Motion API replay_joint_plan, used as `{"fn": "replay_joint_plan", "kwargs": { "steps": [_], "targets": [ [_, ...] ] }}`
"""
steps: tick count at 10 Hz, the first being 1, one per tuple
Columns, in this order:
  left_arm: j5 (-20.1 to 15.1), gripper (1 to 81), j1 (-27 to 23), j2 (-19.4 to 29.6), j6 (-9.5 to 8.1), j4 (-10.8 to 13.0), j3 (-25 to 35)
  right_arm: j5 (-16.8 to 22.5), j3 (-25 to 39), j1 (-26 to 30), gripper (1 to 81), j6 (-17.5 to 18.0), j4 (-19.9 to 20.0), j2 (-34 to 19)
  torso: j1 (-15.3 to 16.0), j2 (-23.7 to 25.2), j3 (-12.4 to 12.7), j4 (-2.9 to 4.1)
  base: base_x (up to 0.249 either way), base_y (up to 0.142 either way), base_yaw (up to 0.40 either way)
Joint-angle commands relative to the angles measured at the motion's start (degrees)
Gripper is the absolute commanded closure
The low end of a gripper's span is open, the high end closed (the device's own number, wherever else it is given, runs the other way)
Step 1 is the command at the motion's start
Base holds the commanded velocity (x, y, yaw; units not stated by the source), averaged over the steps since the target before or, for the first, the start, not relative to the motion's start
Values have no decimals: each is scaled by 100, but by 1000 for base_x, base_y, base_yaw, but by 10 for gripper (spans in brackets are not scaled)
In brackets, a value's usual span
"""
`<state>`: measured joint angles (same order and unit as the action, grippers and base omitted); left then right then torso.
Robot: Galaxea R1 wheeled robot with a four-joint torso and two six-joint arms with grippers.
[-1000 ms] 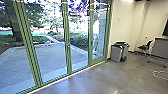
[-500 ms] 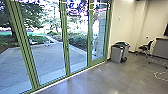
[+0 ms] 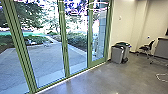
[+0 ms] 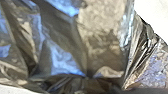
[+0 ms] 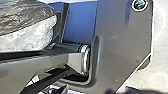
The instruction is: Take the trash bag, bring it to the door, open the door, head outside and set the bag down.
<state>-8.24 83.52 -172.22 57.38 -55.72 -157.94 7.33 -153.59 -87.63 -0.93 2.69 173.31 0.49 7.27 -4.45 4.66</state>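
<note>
Bag [image 4: 62,47]: dark, shiny plastic, very close to the camera in my left wrist view, its film drawn together into tight pleats along one part and falling in broad, loose folds elsewhere. Bluish glare lies across several of the folds.
Bag to left gripper: right up at the left wrist; I can't make out the exact point of contact.
Left gripper: can't tell from here whether it is clenched on the plastic or released.
Bag to right gripper: in my right wrist view crumpled dark film, with a whitish, crinkled part next to it, lies close beside the robot's jointed bar [image 5: 45,67]. I can't tell whether the right gripper touches it.
Right gripper: can't tell whether it is clenched, released or grasping anything.
Glass doors [image 3: 46,57]: tall panes in green frames, running obliquely across the view ahead of me. I can't tell which pane opens.
Yard [image 3: 43,63]: paved, beyond the panes, with bushes [image 3: 77,40] and trees at its far side.
Bins [image 3: 117,54]: gray, standing together on the floor [image 3: 107,77] by the wall [image 3: 122,27], near the end of the glass.
Chair [image 3: 146,48]: dark, farther right, between the bins and a desk [image 3: 161,47].
Cable [image 3: 160,78]: pale, loosely curved on the floor, well apart from the glass.
</note>
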Motion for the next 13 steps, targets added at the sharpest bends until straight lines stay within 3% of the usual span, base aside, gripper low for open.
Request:
{"fn": "replay_joint_plan", "kwargs": {
  "steps": [1, 3, 5, 13],
  "targets": [
    [-433, 811, -358, 29, 54, -26, 0, 349, 14, 329, 10, -4, -23, 13, 0, 0, 0, 0, 170, 0, 0],
    [-424, 811, -340, 29, 63, -44, 0, 348, 14, 311, 10, -13, -32, 13, 0, 0, 0, 0, 171, 0, 0],
    [58, 811, -314, -58, 63, -35, 26, 348, 6, 293, 10, -13, -32, 13, 0, 0, 0, 0, 171, 0, 0],
    [77, 811, -313, -103, 71, -18, 26, 348, -91, 320, 10, -4, -85, 101, 2, 0, 0, 0, 171, 0, 0]
  ]
}}
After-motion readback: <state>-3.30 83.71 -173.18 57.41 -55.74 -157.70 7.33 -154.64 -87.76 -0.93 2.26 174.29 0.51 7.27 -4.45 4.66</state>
